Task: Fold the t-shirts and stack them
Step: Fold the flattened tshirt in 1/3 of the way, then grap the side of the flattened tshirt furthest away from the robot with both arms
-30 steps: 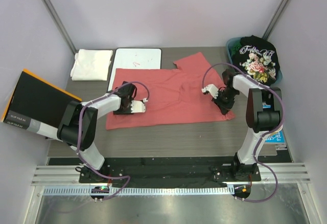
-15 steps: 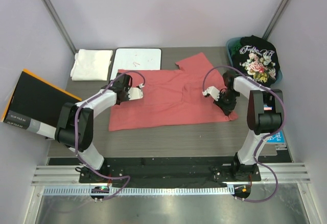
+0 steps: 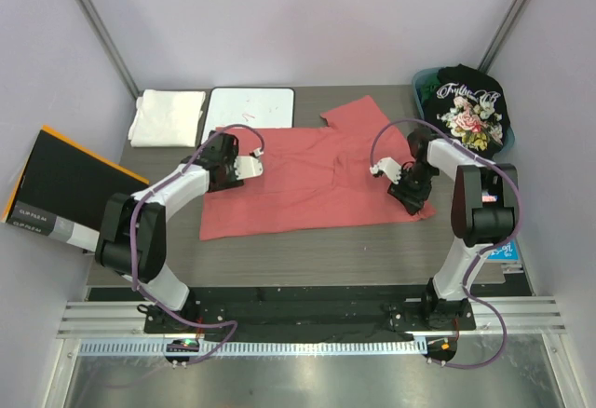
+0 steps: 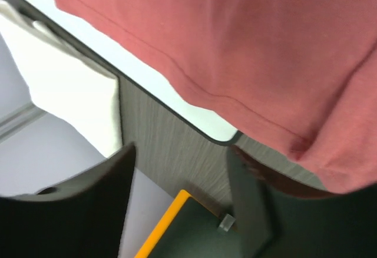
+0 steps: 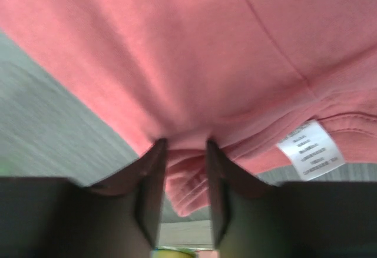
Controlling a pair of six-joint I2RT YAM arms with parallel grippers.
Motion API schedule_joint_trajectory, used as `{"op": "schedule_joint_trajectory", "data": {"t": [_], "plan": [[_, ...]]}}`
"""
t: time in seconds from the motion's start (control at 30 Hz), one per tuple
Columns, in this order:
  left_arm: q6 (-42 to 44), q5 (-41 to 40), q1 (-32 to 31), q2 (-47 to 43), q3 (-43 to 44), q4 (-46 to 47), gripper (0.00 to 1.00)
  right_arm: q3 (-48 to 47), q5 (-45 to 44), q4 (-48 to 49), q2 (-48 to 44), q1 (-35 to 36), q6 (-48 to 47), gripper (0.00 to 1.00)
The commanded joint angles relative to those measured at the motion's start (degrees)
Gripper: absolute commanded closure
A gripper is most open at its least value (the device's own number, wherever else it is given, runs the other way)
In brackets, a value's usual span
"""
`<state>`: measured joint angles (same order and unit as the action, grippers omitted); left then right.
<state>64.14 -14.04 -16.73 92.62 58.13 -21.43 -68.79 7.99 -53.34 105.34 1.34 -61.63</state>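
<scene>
A salmon-red t-shirt (image 3: 317, 180) lies spread on the table, partly over the whiteboard (image 3: 250, 105). My left gripper (image 3: 223, 168) hangs over its left edge; in the left wrist view it (image 4: 179, 158) is open with nothing between its fingers, and the shirt's hem (image 4: 235, 102) runs just beyond them. My right gripper (image 3: 410, 196) sits at the shirt's front right corner, its jaws (image 5: 184, 146) parted with a bunched fold of the shirt (image 5: 188, 175) loose between them. A folded white t-shirt (image 3: 168, 117) lies at the back left. A black floral t-shirt (image 3: 470, 110) fills the basket.
The teal basket (image 3: 424, 87) stands at the back right corner. A black box with an orange edge (image 3: 65, 189) leans off the table's left side. A white care label (image 5: 309, 149) shows on the shirt near my right gripper.
My left gripper has moved back along the shirt's left edge and opened. The shirt's left side shifted slightly right. My right gripper's jaws have parted from shut.
</scene>
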Motion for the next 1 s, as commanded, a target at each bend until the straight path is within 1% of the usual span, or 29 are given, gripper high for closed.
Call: {"op": "schedule_joint_trajectory", "data": {"t": [0.0,0.03,0.07,0.1,0.17,0.2,0.27,0.3,0.33,0.37,0.4,0.43,0.5,0.6,0.67,0.77,0.9,0.97], "plan": [[-6.12,0.24,1.52,-1.39,3.73,8.23,0.22,-7.71,10.68,-5.70,-4.61,-0.55,1.41,0.47],[-8.48,0.68,1.70,-1.48,4.79,8.77,0.19,-10.19,13.60,-6.07,-4.62,-0.64,2.99,0.44],[-9.46,0.86,1.79,-1.04,5.93,9.38,0.15,-12.74,15.81,-6.07,-4.44,-0.64,7.09,0.42],[-10.43,0.95,1.79,-0.43,7.94,11.04,0.10,-18.16,19.14,-5.03,-2.70,-0.55,9.66,0.41],[-12.37,-0.01,1.79,2.89,10.24,14.03,0.05,-23.38,20.31,-1.96,-0.41,-0.64,16.41,0.40],[-12.63,-0.63,1.79,4.48,12.95,14.83,0.02,-27.49,20.05,2.84,2.65,-0.64,22.80,0.40],[-13.42,-3.79,1.88,8.52,16.56,15.80,0.01,-31.12,18.91,9.00,6.00,-0.55,27.59,0.40],[-13.17,-4.76,1.96,12.46,19.80,16.24,0.00,-34.88,18.30,10.87,7.76,-0.64,32.31,0.40],[-12.73,-6.33,1.97,14.76,21.31,16.51,0.00,-36.83,17.33,13.07,11.87,-0.55,34.88,0.40],[-11.51,-6.61,2.40,16.61,22.89,16.60,0.00,-39.20,15.50,14.65,14.08,-0.64,36.65,0.40],[-10.71,-6.79,2.58,19.94,25.34,16.94,0.00,-44.36,15.22,15.97,16.19,-0.64,37.97,0.40],[-10.09,-6.87,2.84,21.45,26.50,17.30,0.00,-46.93,15.04,16.42,20.65,-0.64,39.29,0.40],[-7.91,-6.87,3.28,24.26,30.19,17.21,0.00,-52.37,13.03,19.57,24.28,-0.55,41.31,0.40],[-5.35,-7.31,3.99,29.19,34.76,16.86,0.00,-58.53,12.40,22.04,30.35,-0.64,44.04,0.40],[-4.73,-7.49,4.51,32.18,38.26,16.34,0.00,-60.83,12.31,23.10,33.86,-0.55,46.23,0.41],[-5.43,-6.97,5.21,34.55,42.40,13.27,0.00,-62.69,11.88,26.26,35.81,-0.64,48.78,0.41],[-4.73,-3.72,6.27,35.61,43.73,11.68,0.00,-60.94,12.13,29.78,36.95,-0.64,50.28,0.41],[-4.46,-1.17,6.80,36.14,45.66,8.10,0.01,-60.49,12.75,30.92,37.31,-0.64,50.20,0.41]]}}
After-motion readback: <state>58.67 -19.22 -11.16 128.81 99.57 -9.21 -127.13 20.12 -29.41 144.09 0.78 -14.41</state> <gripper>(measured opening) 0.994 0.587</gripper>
